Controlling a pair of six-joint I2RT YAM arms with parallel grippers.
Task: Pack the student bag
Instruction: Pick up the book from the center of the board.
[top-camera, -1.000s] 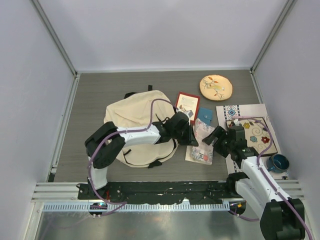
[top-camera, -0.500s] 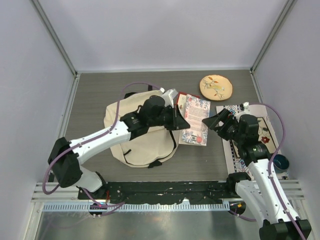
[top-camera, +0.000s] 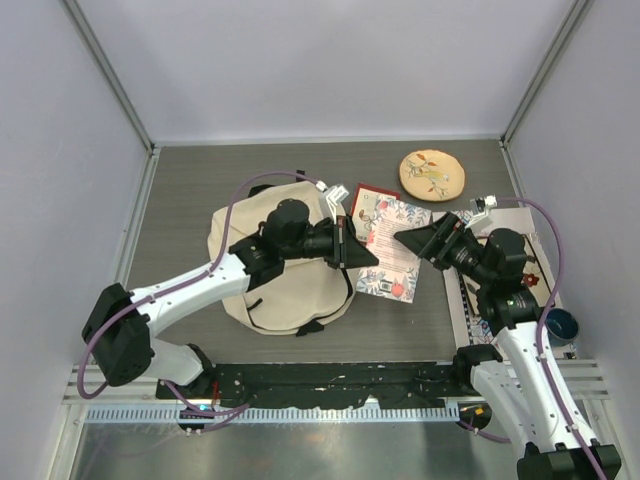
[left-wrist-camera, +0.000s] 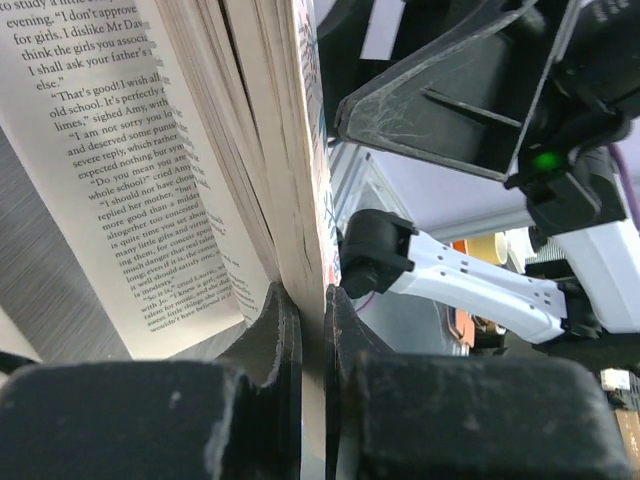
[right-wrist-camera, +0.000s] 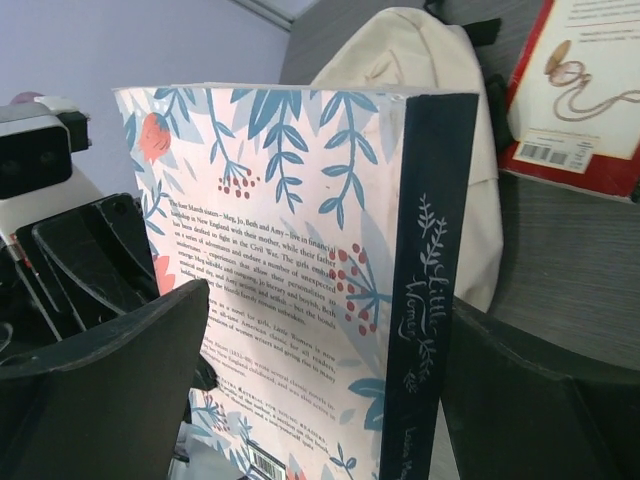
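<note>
Left gripper (top-camera: 352, 250): fingers pinched on edge of floral book (top-camera: 395, 262), pages fanning open, just right of student bag (top-camera: 270, 235). Right gripper (top-camera: 405, 238): fingers spread, flanking same book; contact unclear. Two books: second, red book (top-camera: 372, 196), flat beside bag. Farther right of bag: one round disc (top-camera: 432, 175), one patterned mat (top-camera: 515, 222), one blue mug (top-camera: 558, 325)

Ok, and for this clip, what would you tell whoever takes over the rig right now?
Left gripper: shut on the floral book at its edge, holding it beside the student bag.
Right gripper: open, jaws wide around the book's spine end; contact unclear.
Done: nothing visibly in the bag.
Left: get the floral book in, probably the red book after.
</note>
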